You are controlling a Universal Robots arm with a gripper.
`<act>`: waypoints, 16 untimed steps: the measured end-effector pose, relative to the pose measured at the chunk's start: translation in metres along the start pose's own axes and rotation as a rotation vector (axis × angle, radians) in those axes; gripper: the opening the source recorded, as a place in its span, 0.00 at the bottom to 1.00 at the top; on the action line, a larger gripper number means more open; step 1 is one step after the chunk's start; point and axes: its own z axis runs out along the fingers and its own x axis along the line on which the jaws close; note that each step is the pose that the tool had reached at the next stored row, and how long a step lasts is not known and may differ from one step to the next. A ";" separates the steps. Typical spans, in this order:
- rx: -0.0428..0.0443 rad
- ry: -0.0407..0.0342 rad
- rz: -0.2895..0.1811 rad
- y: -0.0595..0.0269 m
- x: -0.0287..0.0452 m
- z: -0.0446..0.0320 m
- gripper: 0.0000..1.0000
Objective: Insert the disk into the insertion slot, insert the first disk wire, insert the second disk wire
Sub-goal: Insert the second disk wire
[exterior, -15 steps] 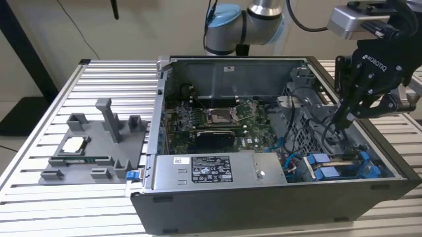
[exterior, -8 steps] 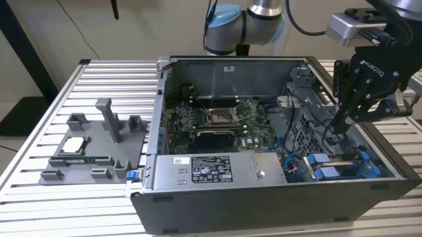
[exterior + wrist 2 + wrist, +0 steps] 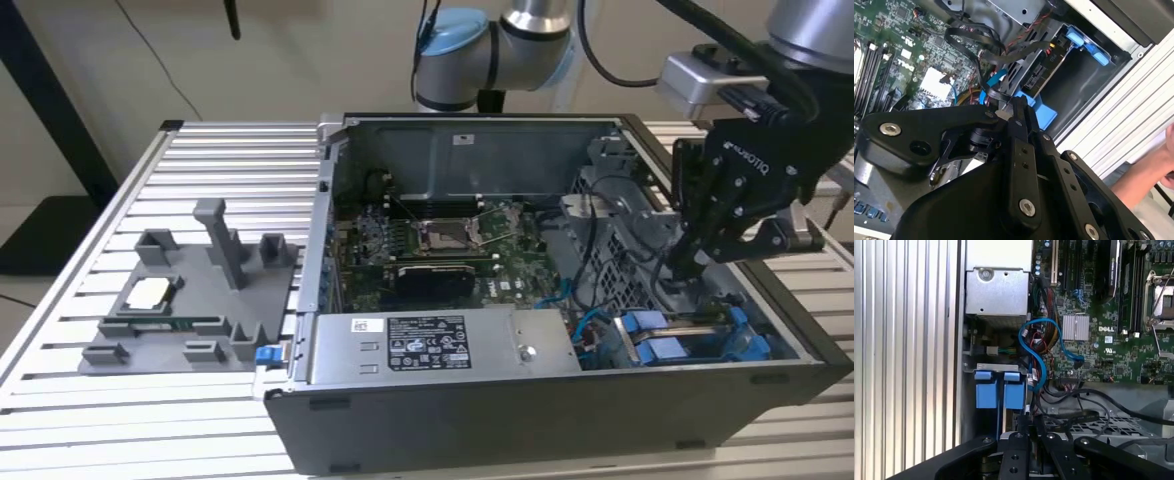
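My gripper (image 3: 678,272) reaches down into the open computer case at the exterior view's right, just above the insertion slot (image 3: 694,338) with its bright blue rails. In both wrist views the fingers (image 3: 1019,112) are pressed together on the end of a black disk wire (image 3: 998,95). The gripper (image 3: 1029,424) sits close to the two blue carrier tabs (image 3: 1001,390). The disk (image 3: 1040,75) lies in the slot with its connector edge facing the fingers, and its blue bracket (image 3: 1041,107) is beside the fingertips. A blue data cable (image 3: 1038,352) loops past the tabs.
A grey power-supply box (image 3: 427,345) fills the case front, with the motherboard (image 3: 441,235) behind it. A perforated metal cage (image 3: 621,215) stands by the gripper. A grey parts fixture (image 3: 187,295) lies on the slatted table (image 3: 80,400). A person's hand (image 3: 1149,172) rests outside the case.
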 end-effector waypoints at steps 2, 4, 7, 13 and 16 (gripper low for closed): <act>0.0000 -0.0001 0.000 -0.0009 -0.0001 0.0037 0.16; 0.0000 -0.0001 0.000 -0.0017 -0.0001 0.0069 0.16; 0.0000 0.0000 0.000 -0.0039 -0.0001 0.0103 0.16; 0.0000 -0.0001 0.000 -0.0118 0.0001 0.0150 0.16; 0.0000 0.0000 0.000 -0.0131 0.0027 0.0172 0.16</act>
